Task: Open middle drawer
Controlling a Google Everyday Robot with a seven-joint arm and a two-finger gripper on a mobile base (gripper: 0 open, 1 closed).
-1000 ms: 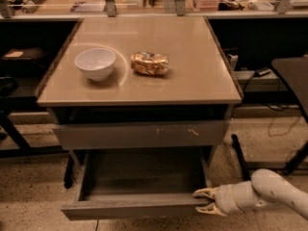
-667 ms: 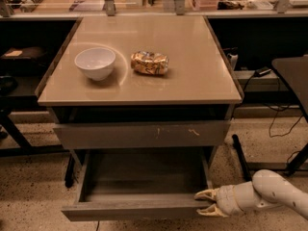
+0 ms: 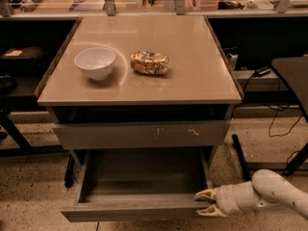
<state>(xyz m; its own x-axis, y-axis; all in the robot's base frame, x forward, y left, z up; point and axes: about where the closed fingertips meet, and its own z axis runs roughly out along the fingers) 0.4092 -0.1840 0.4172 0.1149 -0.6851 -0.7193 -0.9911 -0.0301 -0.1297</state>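
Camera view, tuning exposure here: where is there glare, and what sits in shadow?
Camera view: soft glare streaks the glossy beige tabletop beside the white round bowl; the open grey handleless drawer is dim inside, in the table's shadow; the pale gripper at its front right corner is lit and reads clearly.

Plain grey-brown handleless middle drawer (image 3: pixel 130 213), flat unmarked front, shallow grey tray body, pulled well out below the scratched drawer front, level, cream two-finger gripper (image 3: pixel 208 202) at its right front corner, fingers apart.
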